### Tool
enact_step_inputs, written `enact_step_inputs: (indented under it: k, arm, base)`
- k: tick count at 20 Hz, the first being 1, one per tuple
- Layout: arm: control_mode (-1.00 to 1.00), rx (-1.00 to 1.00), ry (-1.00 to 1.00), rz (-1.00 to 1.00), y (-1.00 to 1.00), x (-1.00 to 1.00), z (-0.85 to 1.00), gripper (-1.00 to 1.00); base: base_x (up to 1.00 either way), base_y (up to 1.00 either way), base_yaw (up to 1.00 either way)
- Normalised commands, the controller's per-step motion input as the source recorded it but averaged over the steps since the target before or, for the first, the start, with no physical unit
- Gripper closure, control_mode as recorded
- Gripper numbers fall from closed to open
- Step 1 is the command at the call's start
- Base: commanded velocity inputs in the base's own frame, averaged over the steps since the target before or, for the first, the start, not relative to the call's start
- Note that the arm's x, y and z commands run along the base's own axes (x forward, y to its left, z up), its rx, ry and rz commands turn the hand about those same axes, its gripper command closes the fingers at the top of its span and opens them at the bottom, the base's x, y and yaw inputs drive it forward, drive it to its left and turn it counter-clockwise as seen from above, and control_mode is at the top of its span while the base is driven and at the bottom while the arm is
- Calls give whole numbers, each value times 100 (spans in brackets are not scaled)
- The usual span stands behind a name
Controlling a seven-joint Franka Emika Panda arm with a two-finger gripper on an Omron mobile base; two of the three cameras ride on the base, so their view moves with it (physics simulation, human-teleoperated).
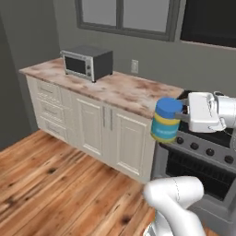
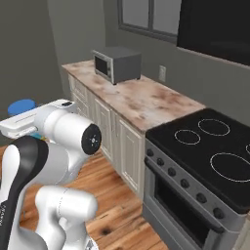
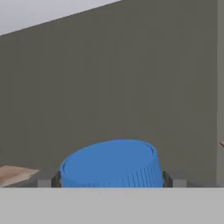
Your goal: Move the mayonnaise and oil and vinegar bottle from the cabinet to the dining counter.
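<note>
Mayonnaise sits clamped in your gripper, held in the air before the worktop edge. From the left you see its label bands; the hand view gives just its blue lid. Toaster oven stands leftward, stove right.

Toaster oven on marble worktop

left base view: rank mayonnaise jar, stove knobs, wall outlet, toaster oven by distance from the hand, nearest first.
1. Mayonnaise jar: clamped in the hand, held in the air in front of the stove.
2. Stove knobs: just below the hand.
3. Wall outlet: on the wall, up and left.
4. Toaster oven: far left end of the worktop.
</note>
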Motion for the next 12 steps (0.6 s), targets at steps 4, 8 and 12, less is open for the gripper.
enact_step_inputs:
  k: [4,8,12]
  arm:
    - [100,0,0,0,0,0,0,100]
    - [100,0,0,0,0,0,0,100]
    - [100,0,0,0,0,0,0,100]
  base:
    - [3,47,47]
    - [1,34,47]
    - [0,34,48]
